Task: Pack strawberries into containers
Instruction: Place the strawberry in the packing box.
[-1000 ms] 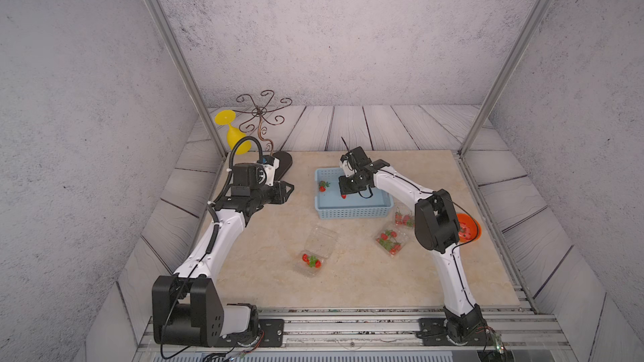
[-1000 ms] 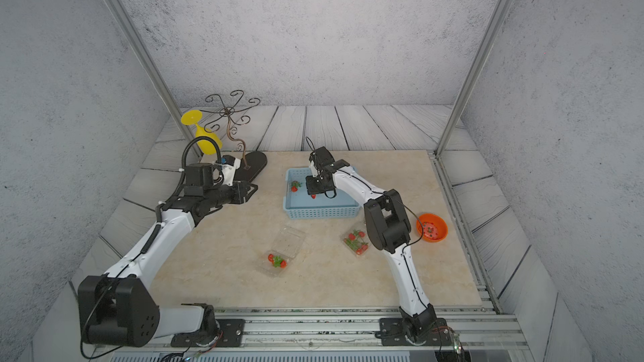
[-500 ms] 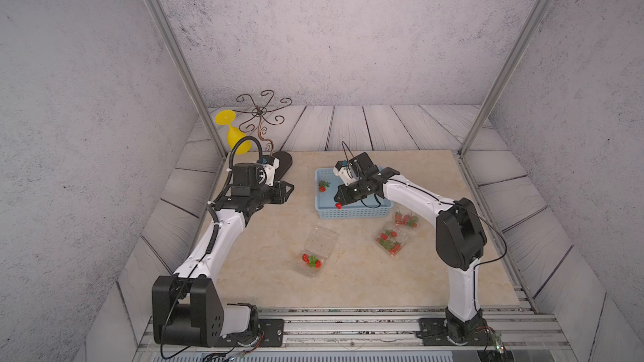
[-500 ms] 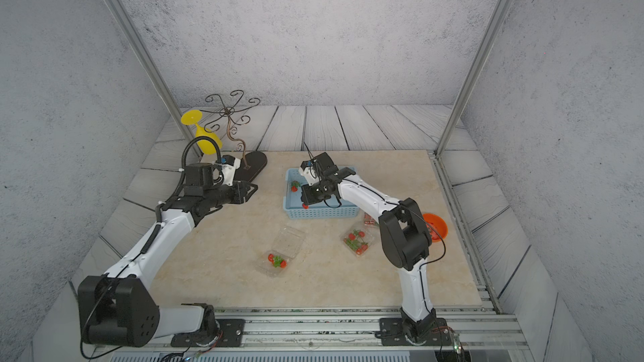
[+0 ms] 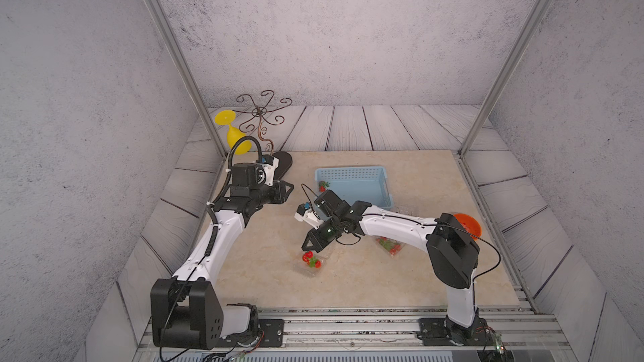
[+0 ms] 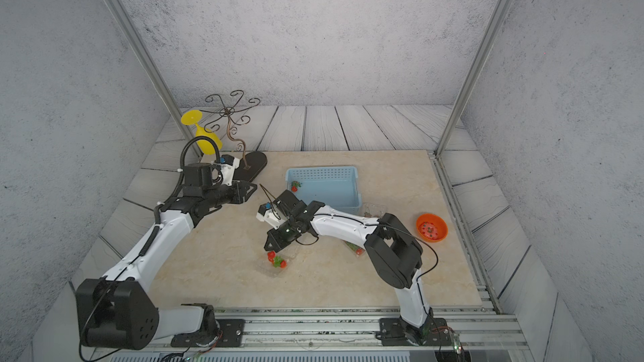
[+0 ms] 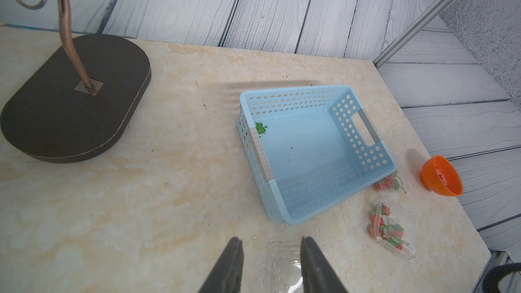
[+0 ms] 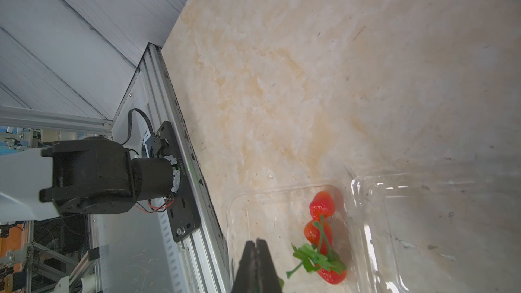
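- Strawberries come first: three of them, with green stems, lie in the open container just below the right jaws.
- The right jaws are pressed fully together. A scrap of green shows beside their tip in the right wrist view, but I cannot tell whether a berry hangs from it.
- One second ago these jaws were low over the blue basket with a red berry at their tip. Now the right arm has swung toward the front and holds them over the container.
- Only one last berry remains in the basket, at its left end. So I judge that a berry is being carried, and that the next step is to release it into the tray.
- The berries in the tray lie as they lay before, so nothing seems to be dropped yet.
- The left jaws stand a little apart with nothing between them, raised over the left side of the bench. The left arm has not moved.
- Further out, two other containers near the basket already hold berries.
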`<state>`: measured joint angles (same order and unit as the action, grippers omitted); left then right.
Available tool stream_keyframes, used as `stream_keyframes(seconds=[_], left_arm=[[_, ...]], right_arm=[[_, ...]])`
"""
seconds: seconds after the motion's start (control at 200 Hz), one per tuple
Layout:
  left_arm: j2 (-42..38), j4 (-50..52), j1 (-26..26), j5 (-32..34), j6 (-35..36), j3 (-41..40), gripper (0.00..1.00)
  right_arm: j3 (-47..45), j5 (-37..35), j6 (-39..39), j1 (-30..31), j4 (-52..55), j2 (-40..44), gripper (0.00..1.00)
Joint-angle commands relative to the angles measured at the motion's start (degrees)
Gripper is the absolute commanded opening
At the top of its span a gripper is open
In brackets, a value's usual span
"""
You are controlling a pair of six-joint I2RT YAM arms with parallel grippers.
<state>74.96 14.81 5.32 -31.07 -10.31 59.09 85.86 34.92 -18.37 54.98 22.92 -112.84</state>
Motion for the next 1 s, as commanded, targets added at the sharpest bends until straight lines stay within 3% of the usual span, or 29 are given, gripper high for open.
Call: stream_keyframes(seconds=[0.0,0.305,0.566,0.666,0.996], left_arm=[[-1.5,0.0,0.0,0.2,0.9,0.9,0.38],[-1.9,-0.1,0.0,0.1,0.8,1.0,0.38],[-1.7,0.0,0.0,0.0,0.8,1.0,0.38],[-1.8,0.0,0.0,0.1,0.8,1.0,0.38],[-1.7,0.3,0.0,0.4,1.1,1.0,0.38]], right_arm=[[0.7,0.4,0.1,0.6,0.7,-3.6,0.0],[2.4,-0.2,1.4,1.3,2.3,-7.2,0.05],[2.6,-1.7,2.1,0.9,2.7,-5.3,0.35],[3.1,-1.5,1.9,-0.1,2.2,-3.8,0.38],[8.6,-7.5,0.9,-13.2,2.0,0.4,0.42]])
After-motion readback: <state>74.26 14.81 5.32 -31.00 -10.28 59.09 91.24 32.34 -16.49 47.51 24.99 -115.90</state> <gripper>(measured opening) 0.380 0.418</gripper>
